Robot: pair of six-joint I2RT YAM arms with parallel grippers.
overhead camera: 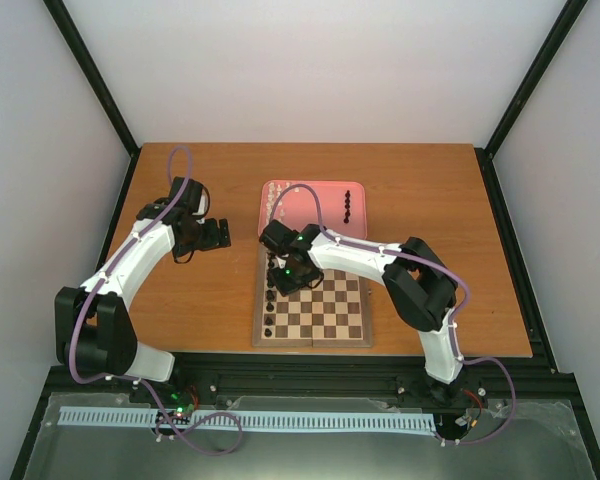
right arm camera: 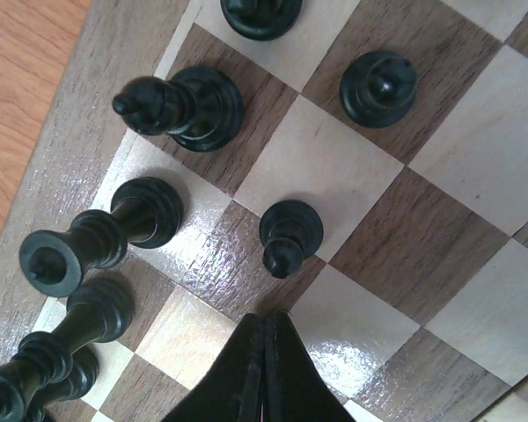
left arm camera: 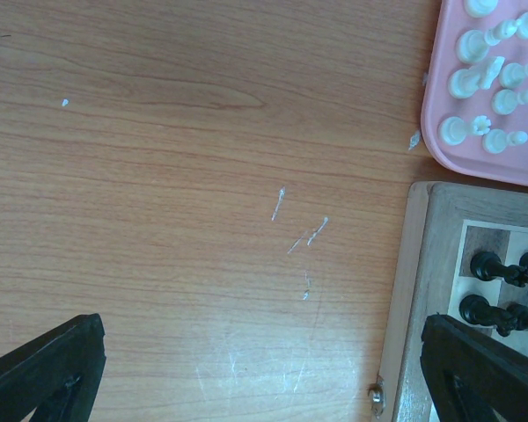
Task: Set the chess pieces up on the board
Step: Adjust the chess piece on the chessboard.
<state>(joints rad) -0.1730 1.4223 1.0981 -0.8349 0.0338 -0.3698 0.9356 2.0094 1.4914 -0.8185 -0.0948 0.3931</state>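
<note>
1. The right gripper (right arm camera: 266,330) has its two black fingers pressed flat together with nothing between them. It hangs over the left side of the board (right arm camera: 317,167).
2. A black pawn (right arm camera: 290,233) stands upright just off those fingertips, with a sliver of board showing between.
3. The left gripper (left arm camera: 262,352) is spread wide and empty, over the wood-grain table (left arm camera: 202,176) left of the board.
4. Board surface: glossy, grained dark-brown and tan squares inside a brown border.
5. The black chess pieces (overhead camera: 270,300) are shiny, with turned shapes and round bases. They stand along the board's left edge.
6. The pink tray (overhead camera: 310,195) lies at the board's far edge. It holds matte cream pieces (left arm camera: 493,70), and a short row of black pieces on its right side (overhead camera: 348,205).
</note>
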